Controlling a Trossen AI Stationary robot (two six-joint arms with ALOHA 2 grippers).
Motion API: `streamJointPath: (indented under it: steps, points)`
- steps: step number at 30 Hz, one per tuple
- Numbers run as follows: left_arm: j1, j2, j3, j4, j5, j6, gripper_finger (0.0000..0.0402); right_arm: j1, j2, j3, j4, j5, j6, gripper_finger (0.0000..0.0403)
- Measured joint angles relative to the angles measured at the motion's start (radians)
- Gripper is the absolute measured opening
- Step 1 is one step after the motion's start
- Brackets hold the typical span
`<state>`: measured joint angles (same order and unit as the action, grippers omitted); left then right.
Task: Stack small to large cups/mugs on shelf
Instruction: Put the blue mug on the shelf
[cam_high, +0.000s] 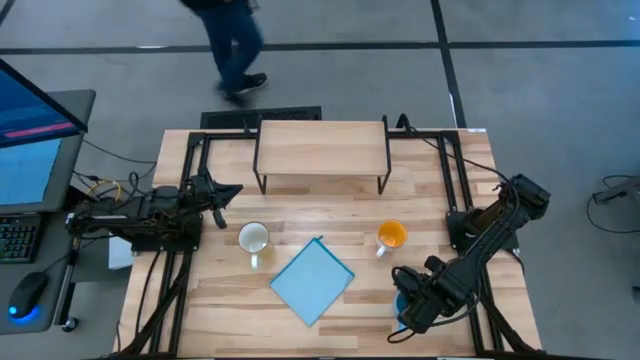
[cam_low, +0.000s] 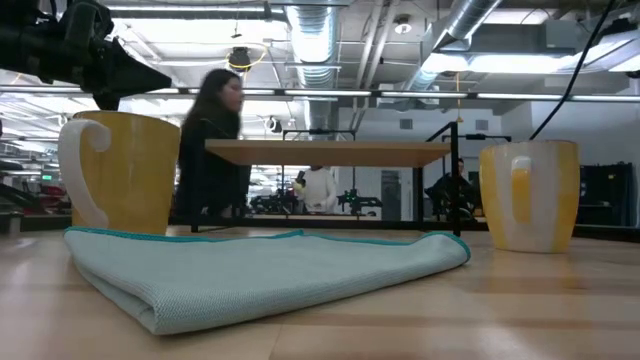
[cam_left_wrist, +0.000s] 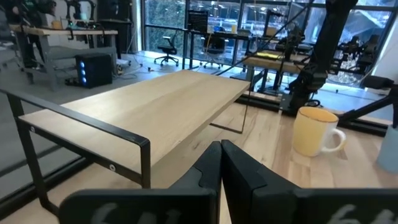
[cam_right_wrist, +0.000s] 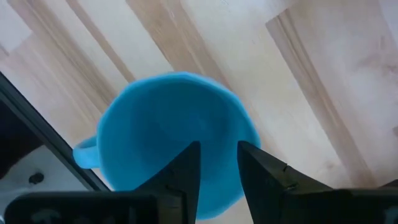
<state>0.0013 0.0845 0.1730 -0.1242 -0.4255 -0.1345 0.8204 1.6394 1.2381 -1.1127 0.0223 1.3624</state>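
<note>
1. Right gripper (cam_right_wrist: 217, 165) hovers over the blue mug (cam_right_wrist: 177, 134) at the table's near right edge, fingers parted, gripping nothing.
2. Left gripper (cam_left_wrist: 221, 163) clenched, idle.
3. Mug looks rigid, slick, breakable; pinch rim wall.

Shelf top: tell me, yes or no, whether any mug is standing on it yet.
No: in the high view the shelf has nothing on its top, while the cream mug and orange mug stand on the table.

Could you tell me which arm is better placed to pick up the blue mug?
Right: its end effector hangs open directly over the blue mug; the left end effector is shut, across the table.
</note>
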Motion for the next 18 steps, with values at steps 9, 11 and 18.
streamJointPath:
  steps: [9,11,18]
  points:
    - [0.000,0.000,0.000,0.001,0.000,-0.019,0.0000,-0.016,-0.001,0.041,-0.006,0.005,-0.097,0.0128]
    - [0.000,0.000,0.000,0.001,0.000,-0.036,0.0000,-0.020,-0.001,0.050,-0.025,0.004,-0.113,0.0128]
    - [0.000,0.000,0.000,-0.001,0.000,-0.074,0.0000,-0.020,-0.001,0.052,-0.118,0.004,-0.147,0.0128]
